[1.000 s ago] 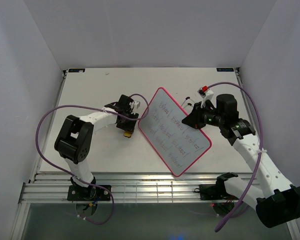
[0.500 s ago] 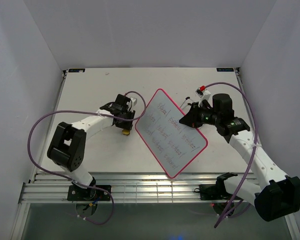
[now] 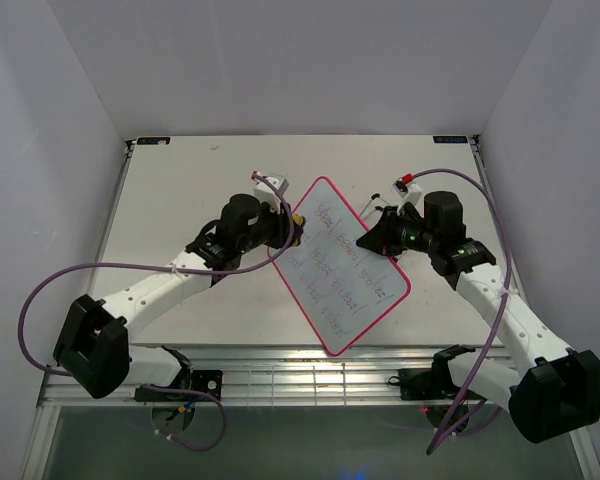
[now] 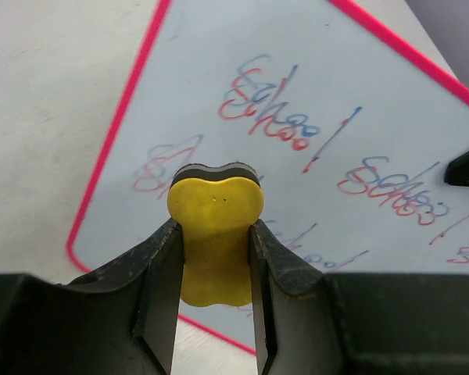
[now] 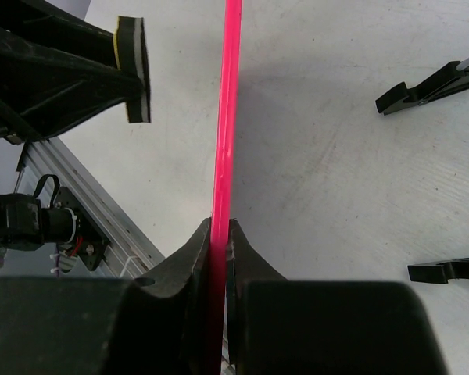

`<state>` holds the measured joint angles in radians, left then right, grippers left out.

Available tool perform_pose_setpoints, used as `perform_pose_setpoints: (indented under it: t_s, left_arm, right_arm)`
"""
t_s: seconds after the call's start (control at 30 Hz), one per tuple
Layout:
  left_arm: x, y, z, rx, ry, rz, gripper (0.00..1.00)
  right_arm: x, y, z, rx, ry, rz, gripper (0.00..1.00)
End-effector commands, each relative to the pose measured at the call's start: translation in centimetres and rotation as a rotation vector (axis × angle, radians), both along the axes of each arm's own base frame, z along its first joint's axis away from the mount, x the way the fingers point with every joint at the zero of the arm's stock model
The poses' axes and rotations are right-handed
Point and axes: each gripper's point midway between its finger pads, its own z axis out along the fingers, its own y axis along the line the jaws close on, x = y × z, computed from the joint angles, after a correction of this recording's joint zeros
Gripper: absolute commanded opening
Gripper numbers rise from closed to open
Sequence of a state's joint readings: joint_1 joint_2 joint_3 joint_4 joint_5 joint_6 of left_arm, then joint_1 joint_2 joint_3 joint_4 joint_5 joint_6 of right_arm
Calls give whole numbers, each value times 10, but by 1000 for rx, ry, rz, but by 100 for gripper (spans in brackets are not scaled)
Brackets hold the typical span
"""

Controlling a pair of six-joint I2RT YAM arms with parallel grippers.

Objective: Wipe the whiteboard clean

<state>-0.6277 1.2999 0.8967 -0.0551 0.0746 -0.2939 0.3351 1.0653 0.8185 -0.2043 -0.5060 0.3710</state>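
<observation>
White table [image 3: 180,190] is showing below. The left gripper [image 4: 213,234] is clamping an eraser [image 4: 216,207] (yellow); the right gripper [image 5: 220,230], the whiteboard [image 3: 345,265].

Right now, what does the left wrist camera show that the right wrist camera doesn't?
Left wrist only: the writing across the whiteboard, and the flat face of the yellow eraser pinched in the left jaws. Right wrist only: the board edge-on, its pink frame clamped in the right jaws, with a gap between eraser and board. Both: whiteboard and eraser.

Raised whiteboard [image 3: 345,265] blocks centre; table [image 3: 200,180] open far-left.
</observation>
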Motion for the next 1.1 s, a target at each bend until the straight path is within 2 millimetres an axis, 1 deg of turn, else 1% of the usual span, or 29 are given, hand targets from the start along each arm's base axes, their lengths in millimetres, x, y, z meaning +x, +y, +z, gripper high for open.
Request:
perform_pose_setpoints:
  t_s: [0.0,0.03,0.1,0.17,0.2,0.23,0.27,0.3,0.37,0.43,0.53,0.57,0.6,0.67,0.7,0.77,0.83,0.9,0.93,0.97,1.07]
  left_arm:
    - [13,-36,37,-134,-114,-53,9]
    - [16,-41,38,-140,-119,-61,9]
    - [29,-50,36,-122,-127,-61,9]
    - [40,-57,29,-103,-130,-65,9]
    - [45,-60,29,-97,-148,-68,9]
    - [50,-62,20,-83,-144,-62,9]
    - [54,-63,19,-79,-151,-58,9]
    - [58,-65,23,-87,-172,-56,9]
    - [63,-68,23,-82,-189,-61,9]
    - [67,-75,22,-85,-200,-81,9]
    - [55,-93,24,-127,-188,-167,7]
    - [49,-99,28,-149,-191,-186,7]
    - [35,-113,30,-158,-193,-222,7]
    - [19,-125,36,-172,-207,-247,7]
    - [3,-137,37,-179,-202,-282,7]
    - [-16,-146,38,-200,-178,-300,7]
    - [-29,-147,36,-216,-155,-314,7]
    - [-38,-148,36,-232,-140,-325,7]
    - [-38,-145,35,-228,-140,-315,7]
    - [-35,-139,32,-218,-141,-285,8]
    - [-12,-119,29,-184,-153,-193,9]
  right_arm:
    - [10,0,26,-1,-182,16,8]
    - [8,1,27,8,-186,31,8]
    - [5,3,30,19,-189,43,8]
    - [-1,8,34,42,-191,89,8]
    - [-3,10,35,53,-187,107,8]
    - [-8,14,38,74,-187,143,8]
    - [-10,17,40,87,-183,161,8]
    - [-13,18,42,96,-182,177,8]
    - [-18,22,48,118,-193,220,8]
    - [-21,25,51,131,-197,241,8]
    - [-20,27,56,144,-195,246,8]
    - [-19,27,59,148,-203,245,8]
    - [-19,28,60,150,-203,244,8]
    - [-16,28,64,155,-202,231,8]
    - [-14,28,66,155,-204,226,8]
    - [-11,27,72,159,-212,209,8]
    - [-10,27,75,163,-213,199,8]
    - [-10,27,78,167,-215,195,8]
    - [-10,27,79,169,-216,196,8]
    - [-10,27,79,170,-215,196,8]
    - [-13,28,80,174,-217,209,8]
